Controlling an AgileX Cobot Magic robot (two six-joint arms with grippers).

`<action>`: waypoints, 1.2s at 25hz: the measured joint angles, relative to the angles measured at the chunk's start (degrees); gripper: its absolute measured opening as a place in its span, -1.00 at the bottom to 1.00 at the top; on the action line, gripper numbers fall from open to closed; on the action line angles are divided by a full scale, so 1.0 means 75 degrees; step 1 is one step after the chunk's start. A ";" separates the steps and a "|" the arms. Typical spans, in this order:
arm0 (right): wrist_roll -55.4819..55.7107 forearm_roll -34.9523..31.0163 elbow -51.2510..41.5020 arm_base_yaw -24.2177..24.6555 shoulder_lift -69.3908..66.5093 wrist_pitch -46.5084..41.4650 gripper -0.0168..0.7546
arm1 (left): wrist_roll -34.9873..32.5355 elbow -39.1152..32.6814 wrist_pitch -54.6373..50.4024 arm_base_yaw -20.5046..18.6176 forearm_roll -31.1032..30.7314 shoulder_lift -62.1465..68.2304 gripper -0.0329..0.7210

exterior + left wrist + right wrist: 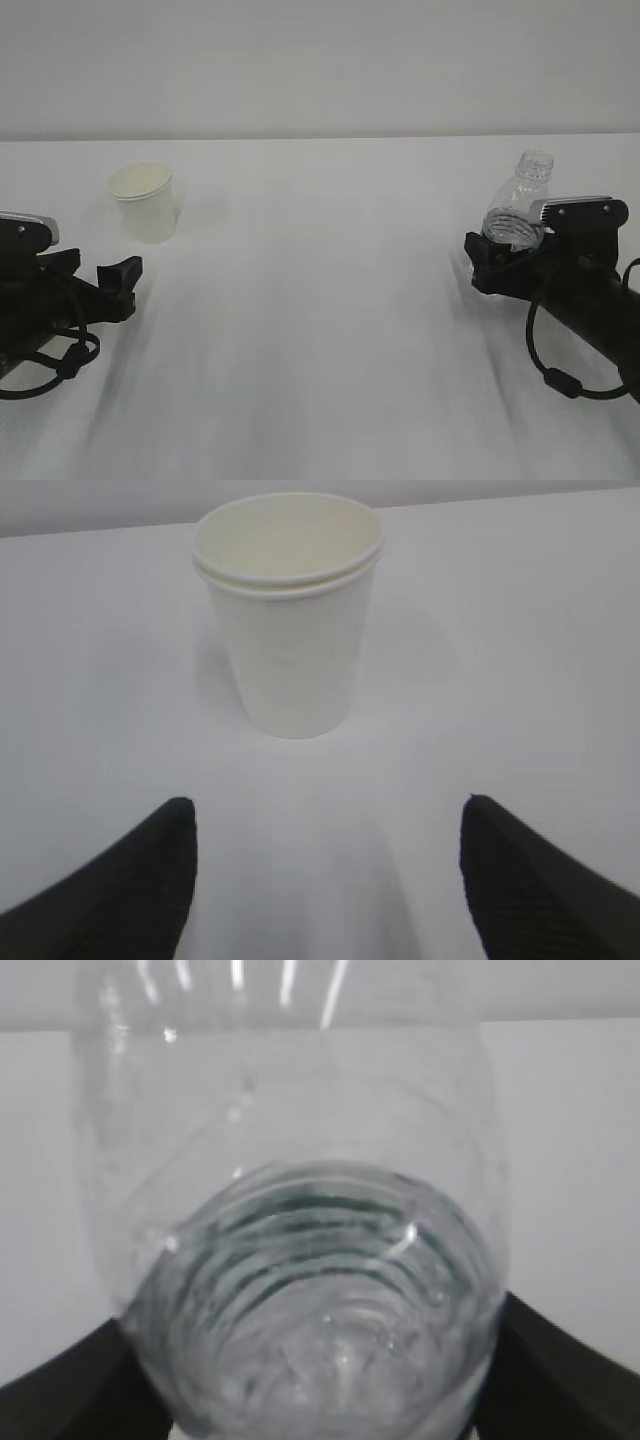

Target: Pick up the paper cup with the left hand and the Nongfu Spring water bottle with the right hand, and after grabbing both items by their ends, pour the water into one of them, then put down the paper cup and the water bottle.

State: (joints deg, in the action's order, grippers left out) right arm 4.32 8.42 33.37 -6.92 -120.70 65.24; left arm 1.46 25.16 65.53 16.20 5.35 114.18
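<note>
A: Open white table [320, 330] across the middle, nothing standing between the left hand [122, 278] and the right hand [492, 262].

B: Ahead of the left fingers [130, 880], only the upright paper cup [290, 620]. On the right, water bottle [300, 1260] filling the gap between the jaws.

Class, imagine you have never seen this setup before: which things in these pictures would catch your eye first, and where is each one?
On the white table, the clear water bottle stands out at the right, sitting between the jaws of the right gripper and filling the right wrist view. At the far left stands the paper cup, upright and untouched. The left gripper, jaws wide open, is short of it.
</note>
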 joint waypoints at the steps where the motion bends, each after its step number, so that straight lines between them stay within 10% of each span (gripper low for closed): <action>1: 0.0000 0.0000 0.0054 0.0000 0.0000 -0.0057 0.57 | 0.0000 0.0000 0.0000 0.0000 0.0000 0.0000 0.65; 30: 0.0000 0.0694 0.0224 0.0000 -0.0007 -0.0422 0.28 | 0.0000 0.0000 0.0000 0.0000 -0.0087 0.0000 0.65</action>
State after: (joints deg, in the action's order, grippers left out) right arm 4.32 13.62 35.05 -6.92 -120.75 62.08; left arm 1.46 25.16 65.53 16.20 4.70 114.18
